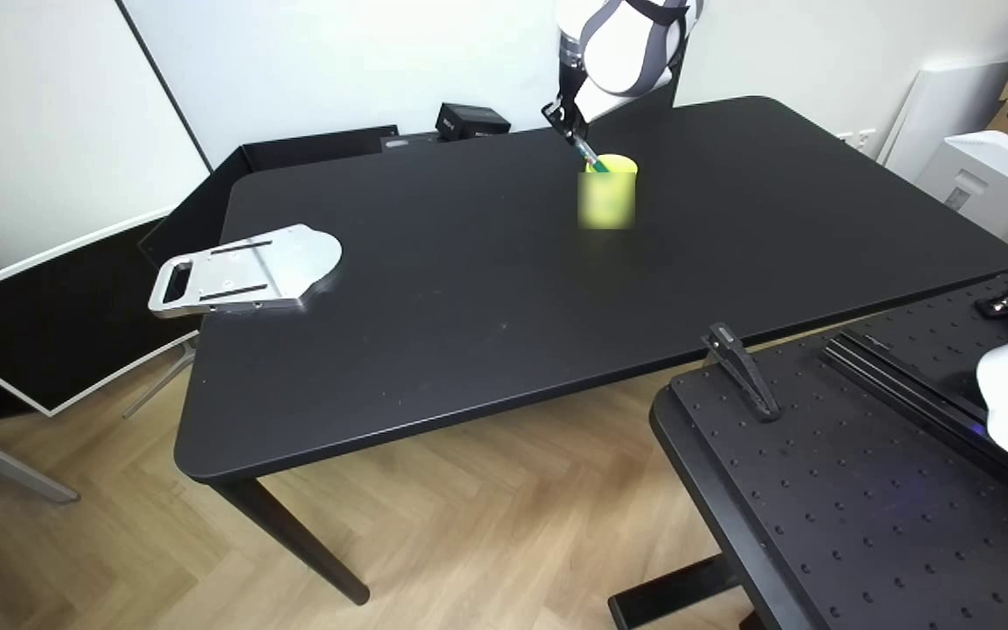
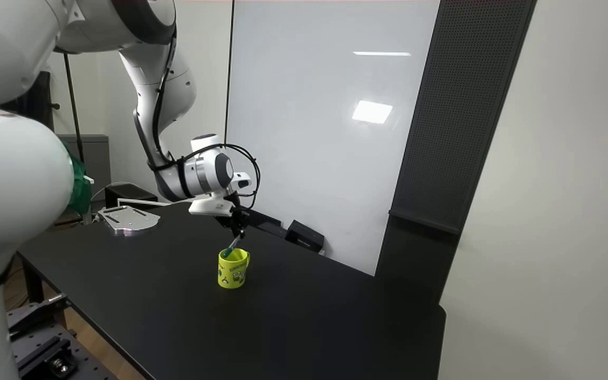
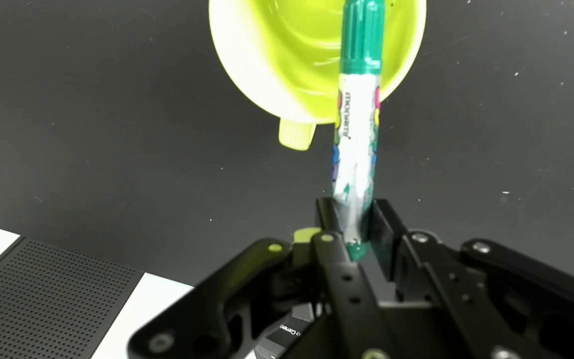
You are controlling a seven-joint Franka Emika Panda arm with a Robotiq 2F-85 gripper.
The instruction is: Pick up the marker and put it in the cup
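Wrist view: the marker points toward twelve o'clock, its green end at the mouth of the cup; how deep it reaches is hard to tell. Placing seems the step in hand; next probably calls for lowering it further, then releasing. At six o'clock the gripper pinches the marker's tail, jaws parted only by its thickness.

This place is looking like a robotics lab: in an exterior view a jointed white robot arm is filling the upper left, and in an exterior view a hole-dotted dark platform is occupying the lower right.
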